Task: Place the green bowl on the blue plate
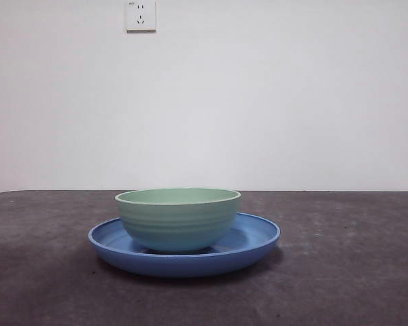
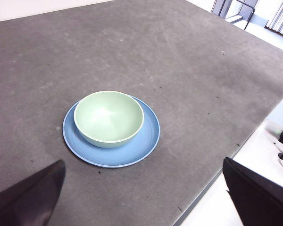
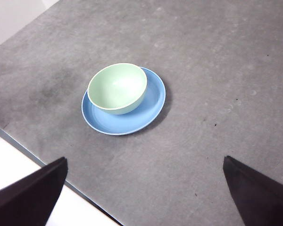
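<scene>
The bowl (image 1: 178,219) sits upright inside the plate (image 1: 251,246), its base resting on the plate's floor and set off-centre, close to one side of the rim, so a broad crescent of blue stays bare on the other side. The plate lies flat on the grey tabletop (image 1: 353,272), with nothing else near it. Judged from this, the placing looks done and no grasp seems left to make. Both hands are drawn back and raised well clear of the pair. The left hand (image 2: 144,197) hangs with its jaws spread wide and empty, the bowl lying ahead of it and somewhat toward one jaw. The right hand (image 3: 144,195) is likewise wide and empty, the bowl ahead and also off to one side. Neither hand seems clearly nearer. The bowl is round, so it has no long axis to line up with. A wall socket (image 1: 141,15) shows behind.
</scene>
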